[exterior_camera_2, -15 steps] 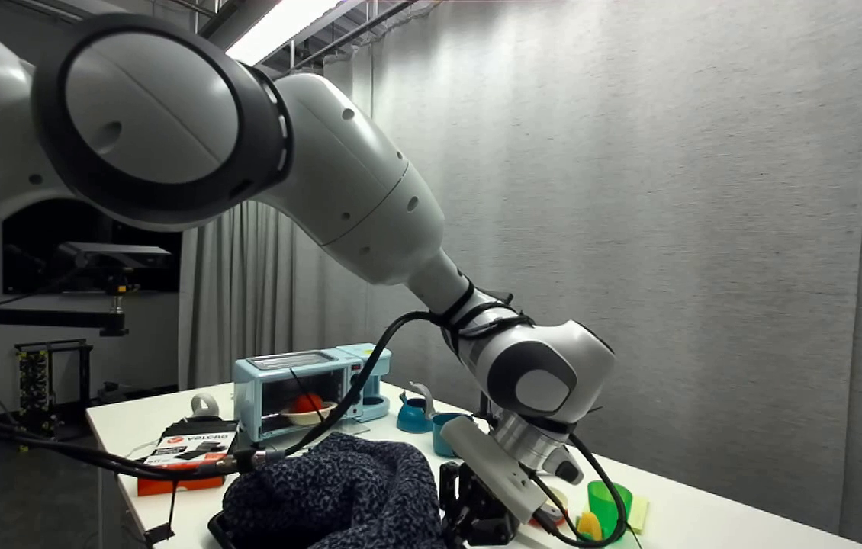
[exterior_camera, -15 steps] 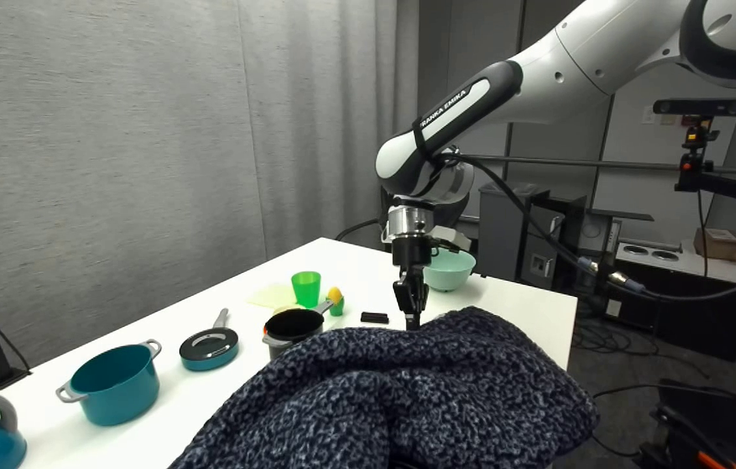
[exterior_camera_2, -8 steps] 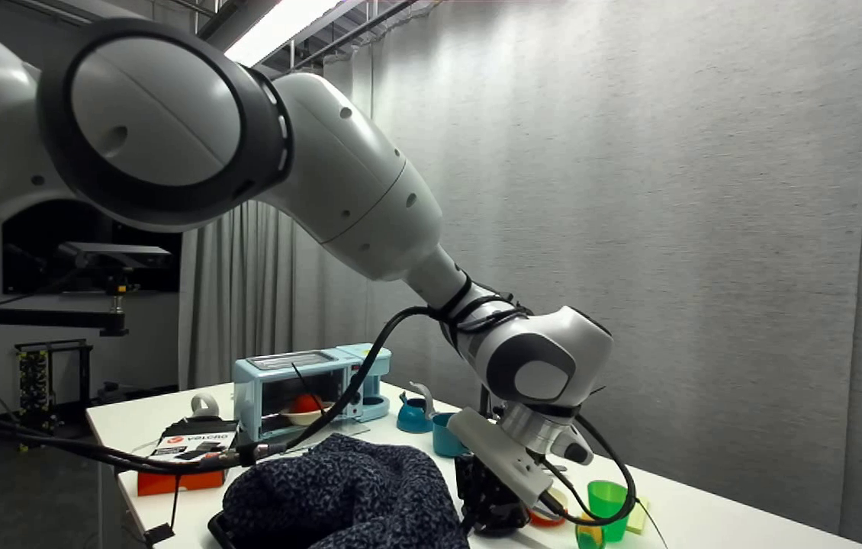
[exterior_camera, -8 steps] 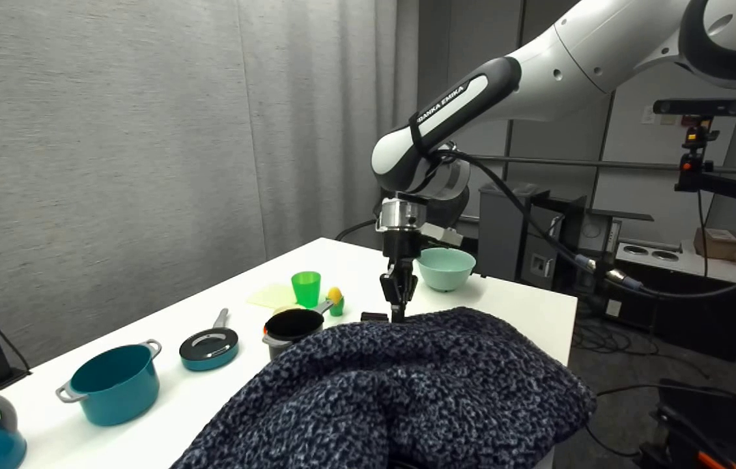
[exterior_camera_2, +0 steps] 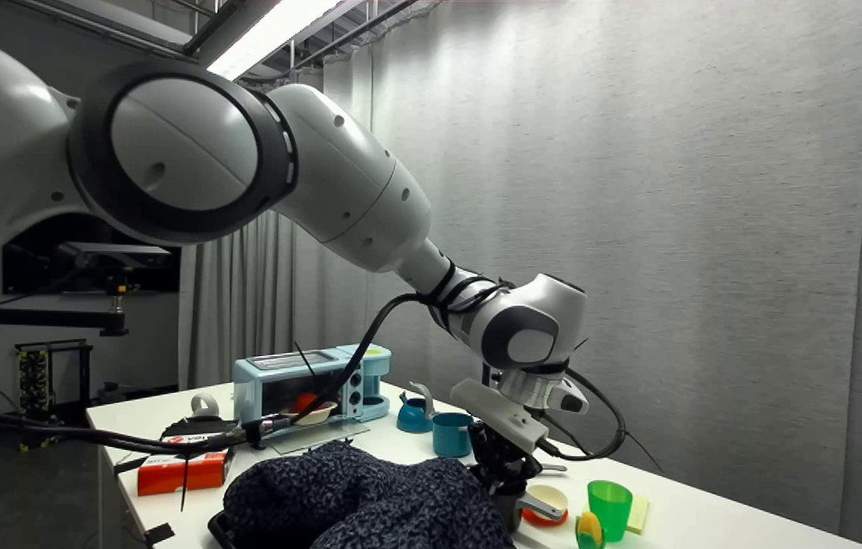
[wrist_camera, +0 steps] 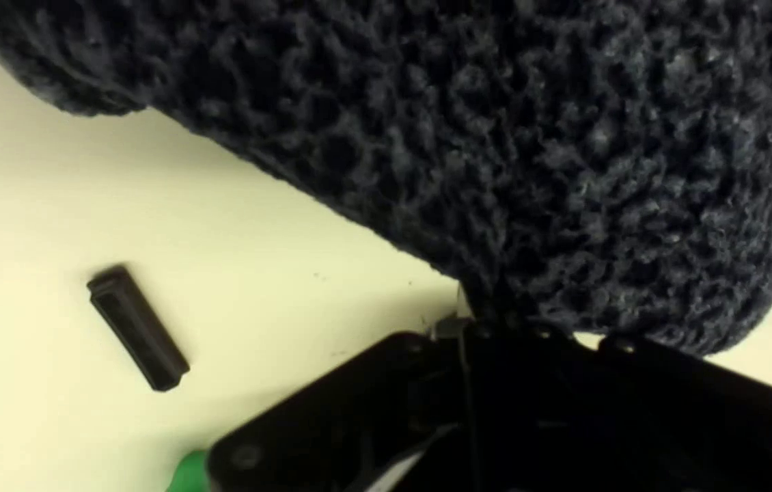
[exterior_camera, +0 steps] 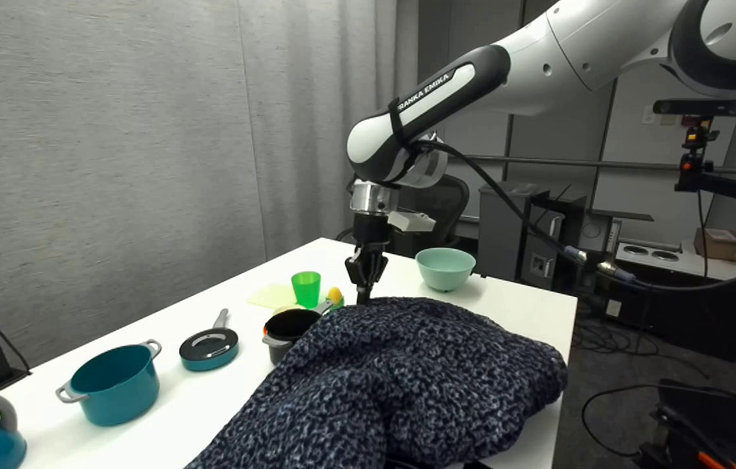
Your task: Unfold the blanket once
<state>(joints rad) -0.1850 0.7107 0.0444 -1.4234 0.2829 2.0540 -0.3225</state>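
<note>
The dark speckled blanket (exterior_camera: 420,371) lies bunched in a thick heap at the near side of the table, and it also shows in an exterior view as a rumpled mound (exterior_camera_2: 370,496). At its far edge my gripper (exterior_camera: 363,296) points down with its fingers together. In the wrist view the cloth narrows to a pinched fold right at the fingertips of the gripper (wrist_camera: 478,326), so the jaws are closed on the blanket's edge. The pinched bit itself is dark and partly hidden between the fingers.
A dark pot (exterior_camera: 286,332) stands close beside the blanket and gripper. Farther off are a green cup (exterior_camera: 306,288), a mint bowl (exterior_camera: 446,268), a lidded pan (exterior_camera: 210,352) and a teal pot (exterior_camera: 117,387). A small black block (wrist_camera: 139,328) lies near the cloth.
My gripper has risen and moved away toward the dark pot, pulling the blanket's edge along. The cloth has drawn in from the table's right edge and now hides the black block in an exterior view.
</note>
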